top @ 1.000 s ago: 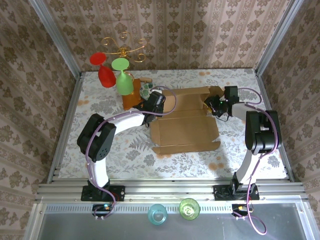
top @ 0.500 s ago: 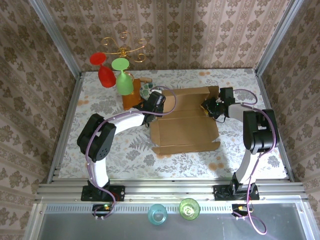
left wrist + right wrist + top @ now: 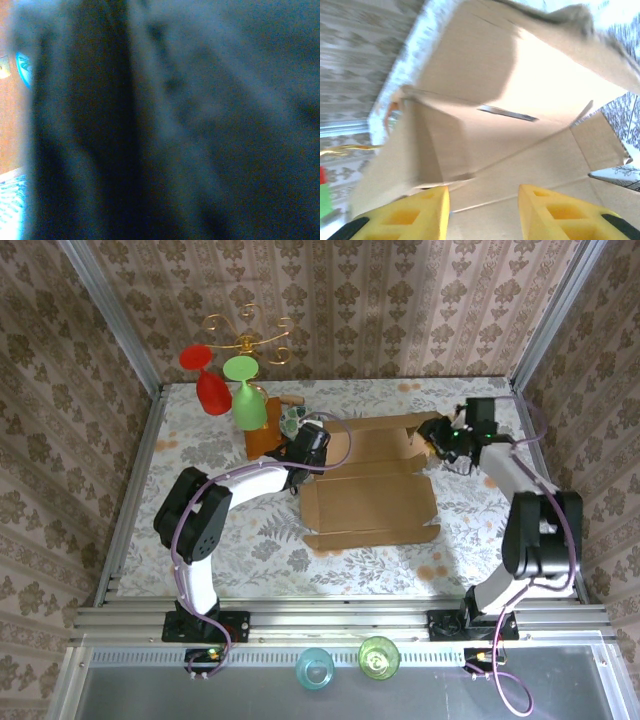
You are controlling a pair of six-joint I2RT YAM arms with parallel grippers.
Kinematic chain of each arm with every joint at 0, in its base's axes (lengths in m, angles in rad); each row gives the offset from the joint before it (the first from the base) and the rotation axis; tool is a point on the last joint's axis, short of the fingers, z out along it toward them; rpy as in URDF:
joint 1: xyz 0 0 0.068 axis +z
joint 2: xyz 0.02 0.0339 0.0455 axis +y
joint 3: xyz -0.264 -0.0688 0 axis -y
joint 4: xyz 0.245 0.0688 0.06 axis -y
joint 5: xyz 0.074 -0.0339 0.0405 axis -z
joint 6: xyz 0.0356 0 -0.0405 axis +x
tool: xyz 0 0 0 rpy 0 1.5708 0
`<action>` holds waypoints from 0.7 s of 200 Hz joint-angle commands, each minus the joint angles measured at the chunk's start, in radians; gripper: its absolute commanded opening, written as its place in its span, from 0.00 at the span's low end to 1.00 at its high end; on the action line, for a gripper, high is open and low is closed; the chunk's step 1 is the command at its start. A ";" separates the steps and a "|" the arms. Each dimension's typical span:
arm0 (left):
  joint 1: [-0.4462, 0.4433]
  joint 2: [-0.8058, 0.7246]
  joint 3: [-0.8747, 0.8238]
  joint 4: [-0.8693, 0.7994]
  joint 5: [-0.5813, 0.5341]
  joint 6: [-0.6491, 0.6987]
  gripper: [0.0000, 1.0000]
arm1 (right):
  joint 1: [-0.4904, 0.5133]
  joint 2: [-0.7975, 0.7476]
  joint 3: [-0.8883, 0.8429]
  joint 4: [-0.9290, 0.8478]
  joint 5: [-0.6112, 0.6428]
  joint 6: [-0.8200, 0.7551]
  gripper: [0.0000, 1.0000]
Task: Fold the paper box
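The paper box (image 3: 370, 490) lies on the table (image 3: 230, 540), a board (image 3: 258, 443) beside its far-left corner.

The left arm (image 3: 250, 480) and right arm (image 3: 512, 475) share glossy white links between chunky black joint housings. A thin purple cable (image 3: 178, 545) runs along each, looping out at six o'clock below its black base (image 3: 205, 625). The right arm's fingers (image 3: 555, 212) are yellow blocks with square recesses and black outer trim.

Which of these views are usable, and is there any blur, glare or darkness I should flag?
Top external: sharp except for the motion-blurred right arm, and evenly lit, with the paper box casting only soft shadows. Left wrist: dark, blue-black and badly out of focus, only a strip of board and tablecloth identifiable at the left edge. Right wrist: blurred, with the box's inner panel washed out by glare.
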 commanded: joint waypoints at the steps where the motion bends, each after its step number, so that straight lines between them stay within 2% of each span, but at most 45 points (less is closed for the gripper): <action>1: 0.011 -0.019 -0.022 -0.004 -0.005 0.051 0.00 | -0.046 -0.077 0.026 -0.070 -0.048 -0.029 0.42; 28: 0.015 -0.023 -0.032 0.023 0.002 0.071 0.00 | -0.125 -0.079 0.058 -0.058 -0.035 0.004 0.42; 54: 0.016 -0.023 -0.042 0.043 0.020 0.083 0.00 | -0.181 0.074 0.152 -0.028 -0.042 0.045 0.41; 80: 0.021 -0.017 -0.042 0.045 0.035 0.083 0.00 | -0.181 0.297 0.305 -0.070 -0.060 0.040 0.41; 99: 0.025 -0.012 -0.039 0.044 0.041 0.082 0.00 | -0.183 0.438 0.390 -0.060 -0.133 0.090 0.40; 140: 0.033 -0.009 -0.041 0.042 0.043 0.058 0.00 | -0.141 0.552 0.485 -0.105 -0.226 0.079 0.40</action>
